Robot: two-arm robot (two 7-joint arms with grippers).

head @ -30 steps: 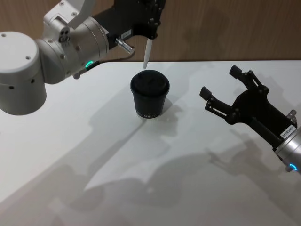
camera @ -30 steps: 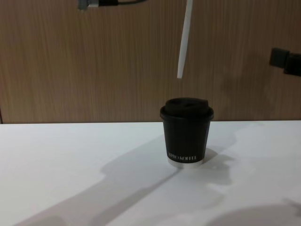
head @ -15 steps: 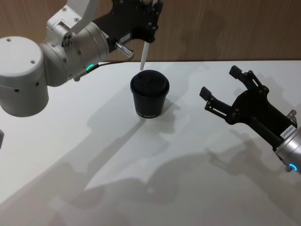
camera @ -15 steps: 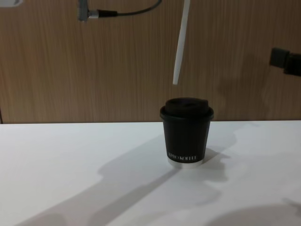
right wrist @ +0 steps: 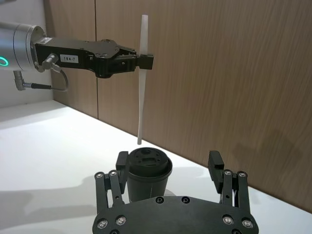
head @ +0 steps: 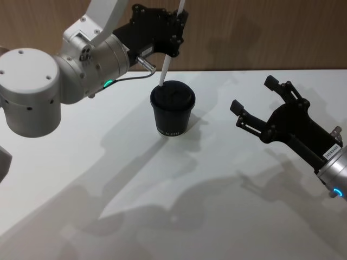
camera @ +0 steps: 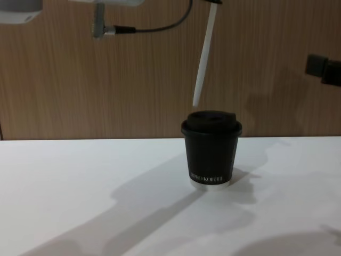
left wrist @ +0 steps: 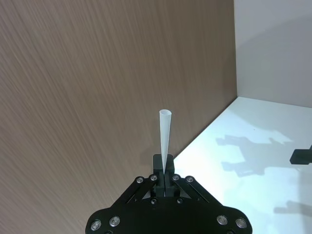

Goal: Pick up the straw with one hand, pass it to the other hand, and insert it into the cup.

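Observation:
My left gripper, black with a silver wrist and a green ring light, is shut on the thin white straw above the black lidded cup. The straw hangs tilted, its lower end just above the near-left rim of the cup's lid, apart from it. From the right wrist, the straw stands nearly upright in the left gripper over the cup. The left wrist view has the straw between the shut fingers. My all-black right gripper stands open and empty to the cup's right.
The white table carries the cup alone. A wooden wall runs along the table's far edge behind the cup. A thin black cable hangs from the left wrist.
The left gripper has come down and shifted slightly left with the straw, whose tip now hangs closer to the lid and leans more. The right arm has not moved.

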